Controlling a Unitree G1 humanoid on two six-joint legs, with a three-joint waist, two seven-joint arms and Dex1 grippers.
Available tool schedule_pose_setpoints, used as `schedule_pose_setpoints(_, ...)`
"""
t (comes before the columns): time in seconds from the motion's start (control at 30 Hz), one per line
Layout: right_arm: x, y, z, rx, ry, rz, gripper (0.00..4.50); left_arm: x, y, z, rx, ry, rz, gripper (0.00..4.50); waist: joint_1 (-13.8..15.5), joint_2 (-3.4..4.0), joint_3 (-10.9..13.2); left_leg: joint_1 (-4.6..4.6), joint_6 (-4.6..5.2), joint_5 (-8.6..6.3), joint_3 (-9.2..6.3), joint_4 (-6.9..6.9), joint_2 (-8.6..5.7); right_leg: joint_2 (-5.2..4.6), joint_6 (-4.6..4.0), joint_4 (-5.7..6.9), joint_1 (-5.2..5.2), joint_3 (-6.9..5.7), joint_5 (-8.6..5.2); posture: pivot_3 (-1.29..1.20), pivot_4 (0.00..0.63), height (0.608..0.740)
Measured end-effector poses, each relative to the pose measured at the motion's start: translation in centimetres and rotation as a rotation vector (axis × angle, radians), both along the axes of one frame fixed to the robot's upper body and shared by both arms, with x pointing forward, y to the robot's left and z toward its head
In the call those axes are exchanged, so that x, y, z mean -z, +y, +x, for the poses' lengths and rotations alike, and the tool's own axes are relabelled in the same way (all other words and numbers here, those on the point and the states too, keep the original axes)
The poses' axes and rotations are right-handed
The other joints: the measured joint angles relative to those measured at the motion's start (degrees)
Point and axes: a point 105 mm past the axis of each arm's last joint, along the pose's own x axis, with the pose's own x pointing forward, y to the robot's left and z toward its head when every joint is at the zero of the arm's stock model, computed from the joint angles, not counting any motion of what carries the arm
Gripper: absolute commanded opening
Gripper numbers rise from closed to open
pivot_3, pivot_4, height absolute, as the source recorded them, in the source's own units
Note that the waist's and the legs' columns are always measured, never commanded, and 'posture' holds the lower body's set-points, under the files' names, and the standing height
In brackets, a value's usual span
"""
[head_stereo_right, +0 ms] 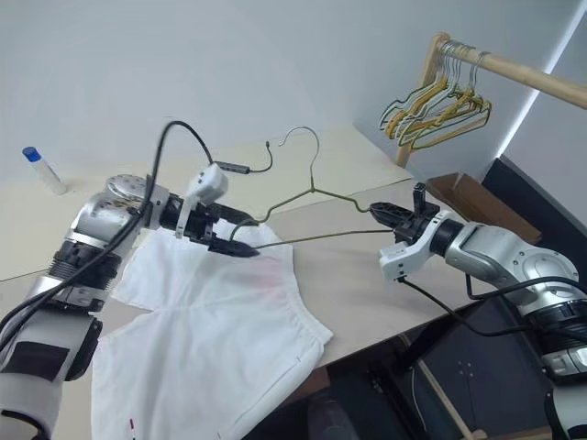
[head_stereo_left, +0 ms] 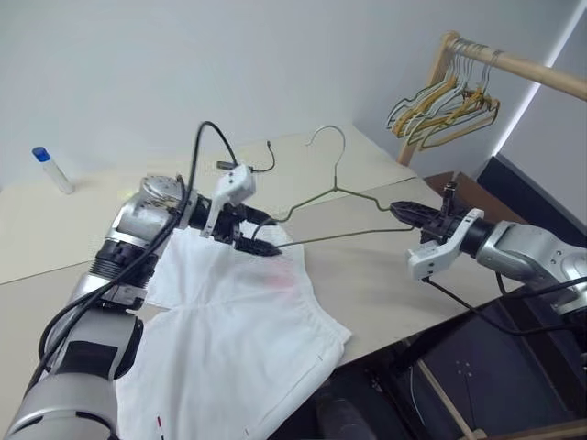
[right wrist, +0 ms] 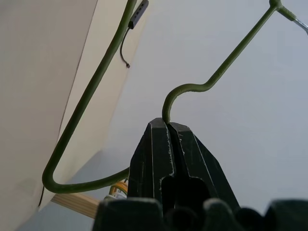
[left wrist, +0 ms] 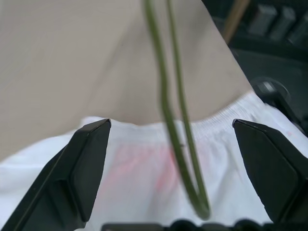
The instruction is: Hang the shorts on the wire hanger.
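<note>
Table [head_stereo_left: 385, 266]: shorts [head_stereo_left: 229, 339] lie flat on it, waistband toward the hanger [head_stereo_left: 339, 197]. Hanger held above the table, over the waistband. Right gripper [head_stereo_left: 401, 213] clamped on hanger's right corner. Left gripper [head_stereo_left: 252, 234] spread wide around the left corner, fingers [left wrist: 86, 163] clear of the wire.

bare table [head_stereo_left: 385, 266] right of shorts [head_stereo_left: 238, 321], wire hanger [head_stereo_left: 339, 211] spanning above, bottle [head_stereo_left: 52, 170] far left
</note>
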Motion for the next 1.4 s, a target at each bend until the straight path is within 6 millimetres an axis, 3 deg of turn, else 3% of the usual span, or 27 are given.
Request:
schedule_pose_setpoints(0.1, -0.3, 0.1, -0.1, -0.005, -0.012, 0.002, 0.00, 0.6, -0.3, -0.1, 0.024, -0.016, 0.043, 3.86, 0.01, 0.00, 0.00, 0.03, 0.00, 0.00, 0.00, 0.00, 0.01, 0.00, 0.15, 0.02, 0.01, 0.00, -0.09, -0.26, 0.000, 0.740)
schedule_pose_setpoints(0.5, -1.1, 0.1, -0.4, -0.004, -0.036, 0.015, 0.00, 0.9, -0.3, 0.2, 0.003, -0.012, 0.046, 0.18, -0.02, 0.00, 0.00, 0.02, 0.00, 0.00, -0.01, 0.00, 0.00, -0.01, 0.18, 0.03, 0.01, 0.01, -0.11, -0.27, 0.000, 0.740)
schedule_pose_setpoints(0.53, -1.2, 0.2, -0.4, -0.006, -0.041, 0.016, 0.00, 0.9, -0.3, 0.3, -0.007, -0.010, 0.045, 0.02, -0.03, 0.00, 0.00, 0.03, 0.00, 0.00, -0.01, 0.00, 0.00, -0.01, 0.19, 0.04, 0.01, 0.01, -0.11, -0.27, 0.000, 0.740)
schedule_pose_setpoints(0.6, -1.4, 0.3, -0.5, -0.014, -0.048, 0.018, 0.00, 0.7, 0.0, 0.5, -0.029, -0.014, 0.042, 0.02, -0.12, 0.00, 0.00, 0.03, 0.00, 0.00, -0.01, 0.00, 0.01, 0.00, 0.19, 0.04, 0.01, 0.01, -0.11, -0.27, 0.000, 0.740)
schedule_pose_setpoints(0.7, -1.5, 0.5, -0.8, -0.038, -0.035, 0.035, 0.74, 0.7, 0.2, 0.8, -0.057, -0.031, 0.045, 0.00, -0.03, 0.00, 0.00, 0.02, 0.00, 0.00, -0.01, 0.00, 0.00, -0.02, 0.18, 0.03, 0.01, 0.01, -0.10, -0.24, 0.000, 0.740)
schedule_pose_setpoints(0.83, -1.3, 0.8, -1.7, -0.096, 0.075, 0.103, 2.05, 1.0, 0.7, 1.2, -0.099, -0.070, 0.054, 0.00, 0.00, 0.00, 0.00, 0.03, 0.00, 0.00, -0.02, 0.00, 0.00, -0.03, 0.07, 0.02, 0.03, 0.00, -0.04, -0.23, 0.000, 0.740)
schedule_pose_setpoints(0.93, -0.4, 1.4, -3.2, -0.137, 0.296, 0.219, 3.08, 1.3, 0.9, 1.7, -0.096, -0.184, 0.088, 0.00, 0.14, -0.05, 0.02, 0.01, 0.00, 0.00, -0.08, 0.00, 0.01, -0.03, -0.07, -0.02, 0.07, -0.03, 0.06, -0.21, 0.000, 0.740)
schedule_pose_setpoints(1.07, -0.7, 0.9, -3.8, -0.014, 0.801, 0.509, 4.47, 1.6, 1.9, 1.7, -0.039, -0.353, 0.141, 0.00, 0.31, -0.07, 0.04, 0.03, 0.01, 0.00, -0.03, 0.01, 0.03, -0.09, -0.17, -0.01, 0.21, -0.01, 0.20, -0.20, 0.000, 0.740)
schedule_pose_setpoints(1.23, -2.8, 0.5, -3.0, 0.092, 1.134, 0.641, 4.47, 0.6, 1.3, 1.4, 0.008, -0.420, 0.089, 0.00, 1.60, -0.06, 0.02, 0.05, 0.02, -0.01, -0.03, 0.15, 0.15, 0.03, -0.01, -0.04, 0.11, -0.05, 0.22, -0.18, 0.000, 0.740)
schedule_pose_setpoints(1.4, -1.1, 0.7, -2.6, 0.230, 1.326, 0.558, 4.47, 0.1, 1.2, 1.3, 0.012, -0.438, 0.081, 0.00, 4.17, -0.03, 0.02, -0.24, 0.10, -0.06, 0.01, 0.15, 0.13, 0.03, 0.03, -0.03, -0.22, -0.05, 0.18, -0.16, 0.000, 0.740)
